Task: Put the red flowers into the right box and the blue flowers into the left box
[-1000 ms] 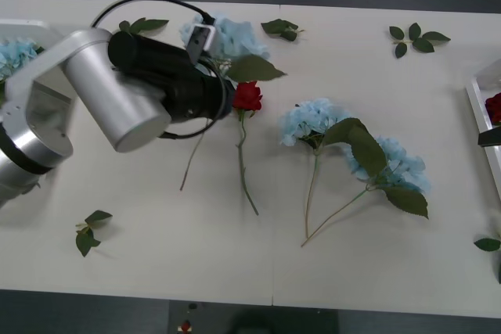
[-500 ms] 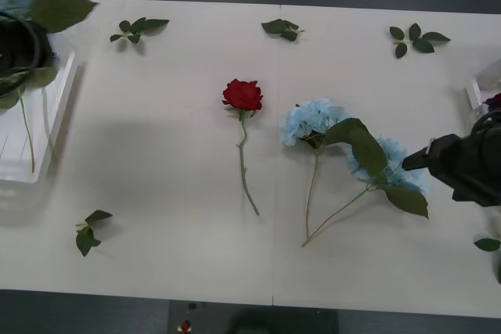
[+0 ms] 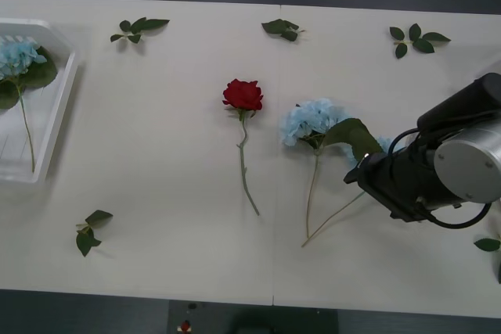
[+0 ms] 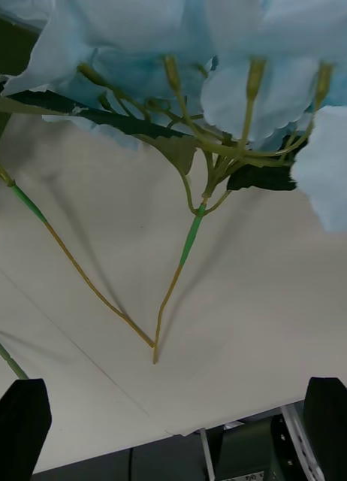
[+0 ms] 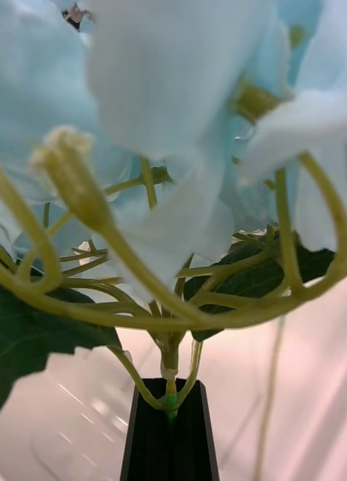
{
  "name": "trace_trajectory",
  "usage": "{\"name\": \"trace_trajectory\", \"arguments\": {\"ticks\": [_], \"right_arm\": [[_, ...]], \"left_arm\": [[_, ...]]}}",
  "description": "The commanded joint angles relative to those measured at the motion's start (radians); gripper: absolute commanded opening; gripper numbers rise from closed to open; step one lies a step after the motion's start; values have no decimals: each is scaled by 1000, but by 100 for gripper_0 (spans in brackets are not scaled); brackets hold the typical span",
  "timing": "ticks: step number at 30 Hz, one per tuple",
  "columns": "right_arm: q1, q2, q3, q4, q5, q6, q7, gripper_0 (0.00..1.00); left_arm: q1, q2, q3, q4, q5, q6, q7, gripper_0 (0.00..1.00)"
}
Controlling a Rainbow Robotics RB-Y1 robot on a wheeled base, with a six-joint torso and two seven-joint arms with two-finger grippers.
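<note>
In the left box (image 3: 67, 91) at the counter's left edge: one blue flower (image 3: 17, 56); the left hand (image 5: 170, 398) pinches another by the stem. Mid-counter, a red rose (image 3: 243, 95). Toward the right edge, right hand (image 3: 356, 176) spread over two blue flowers (image 3: 311, 121) (feather-light, floppy, crushable; better taken by the wiry stem). Farther in than half a second ago.

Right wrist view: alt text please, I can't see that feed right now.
The right gripper hovers open above the table, its black fingers spread at the corners. Ahead lie two pale blue flowers, whose thin stems converge on the white tabletop just beyond the fingers.
</note>
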Motion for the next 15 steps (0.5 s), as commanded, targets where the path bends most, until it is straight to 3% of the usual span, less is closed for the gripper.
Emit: {"name": "trace_trajectory", "arguments": {"ticks": [1,5,11,15], "right_arm": [[-33,15,40,43,37,-38,-42,98],[-53,18,96,118,69,-96,-51,98],[-67,18,138,210,89,-185,-48,98],[-68,18,149,236,97,-215,-40,98]], "left_arm": [[-10,28,-27,64,-8,-75,-56,0],[-12,28,-55,100,-17,-118,-62,3],[-12,28,-64,98,-26,-124,-68,51],[-12,28,-64,98,-25,-151,-73,67]]}}
